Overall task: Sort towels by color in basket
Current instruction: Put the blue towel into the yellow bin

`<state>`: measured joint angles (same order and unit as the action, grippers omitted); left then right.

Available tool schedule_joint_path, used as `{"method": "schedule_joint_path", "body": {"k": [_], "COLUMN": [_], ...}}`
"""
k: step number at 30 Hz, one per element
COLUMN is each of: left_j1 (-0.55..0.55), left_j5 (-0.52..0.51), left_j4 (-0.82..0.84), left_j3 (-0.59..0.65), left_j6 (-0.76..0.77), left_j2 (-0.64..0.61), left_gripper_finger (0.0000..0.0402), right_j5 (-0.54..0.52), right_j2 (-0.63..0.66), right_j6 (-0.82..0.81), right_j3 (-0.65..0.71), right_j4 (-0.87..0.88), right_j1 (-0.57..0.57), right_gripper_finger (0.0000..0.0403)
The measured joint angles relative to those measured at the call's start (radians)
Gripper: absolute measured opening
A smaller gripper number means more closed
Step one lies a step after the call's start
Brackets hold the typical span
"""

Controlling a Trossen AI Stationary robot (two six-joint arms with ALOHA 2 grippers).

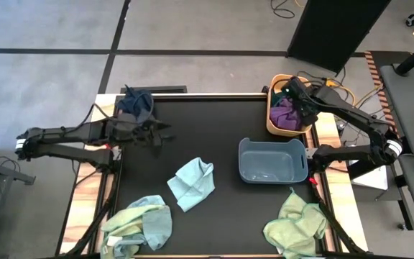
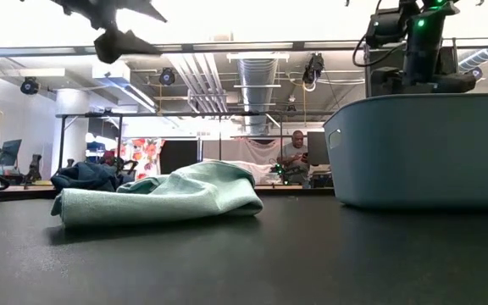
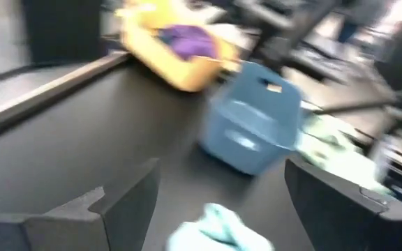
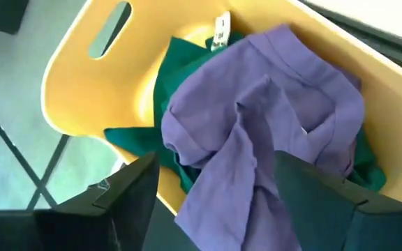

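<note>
My left gripper (image 1: 164,134) (image 3: 222,181) is open and hangs high over the table's left half, beyond the light blue towel (image 1: 192,183) (image 2: 168,195) that lies flat on the table. A navy towel (image 1: 135,104) (image 2: 87,176) sits at the far left corner. My right gripper (image 1: 304,108) (image 4: 215,164) is open over the yellow basket (image 1: 273,119) (image 4: 82,77). The basket holds a purple towel (image 4: 271,104) lying on a dark green one (image 4: 180,70). The right fingers stand on either side of the purple towel's near fold.
A blue-grey bin (image 1: 273,160) (image 2: 426,148) stands right of centre, next to the yellow basket. A light blue and yellow-green heap (image 1: 139,223) lies at the near left, and a pale yellow-green towel (image 1: 297,223) at the near right. A person (image 2: 295,157) sits far behind the table.
</note>
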<state>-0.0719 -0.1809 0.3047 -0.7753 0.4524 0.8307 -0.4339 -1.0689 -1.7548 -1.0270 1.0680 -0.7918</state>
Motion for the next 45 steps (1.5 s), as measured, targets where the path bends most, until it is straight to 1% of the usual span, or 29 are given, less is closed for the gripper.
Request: {"method": "schedule_joint_path", "body": {"k": [2,3,9,13,17,28,37,45], "left_j1": [-0.030,-0.051,-0.163,-0.176,-0.176,-0.185,-0.197,-0.201], "left_j5": [-0.058,-0.063,-0.012,-0.011,-0.011,-0.011,-0.011,-0.011], "left_j4": [0.027,0.033,0.037,0.040,0.048,0.114,0.127,0.185], "left_j3": [0.001,0.001,0.001,0.001,0.001,0.001,0.001,0.001], "left_j6": [0.014,0.019,0.011,-0.005,-0.015,-0.026,-0.024,-0.018], "left_j2": [0.000,0.000,-0.009,-0.016,-0.020,-0.043,-0.063,-0.068], "left_gripper_finger": [0.0293,0.0293,0.0293,0.0293,0.0293,0.0293,0.0293,0.0293], "right_j5": [-0.019,-0.023,-0.022,-0.021,-0.020,-0.012,-0.012,-0.012], "right_j2": [-0.001,-0.001,0.001,0.001,0.001,0.001,0.001,0.001], "right_j6": [0.043,0.067,0.221,0.311,0.356,0.368,0.369,0.368], "right_j3": [0.000,0.000,-0.011,-0.026,-0.033,-0.033,-0.033,-0.033], "right_j4": [-0.002,-0.002,-0.002,-0.003,-0.003,-0.004,-0.004,-0.004], "right_j1": [0.000,0.000,0.000,0.000,0.000,0.000,0.000,0.000], "right_gripper_finger": [0.0273,0.0275,0.0280,0.0284,0.0288,0.0302,0.0315,0.0325]}}
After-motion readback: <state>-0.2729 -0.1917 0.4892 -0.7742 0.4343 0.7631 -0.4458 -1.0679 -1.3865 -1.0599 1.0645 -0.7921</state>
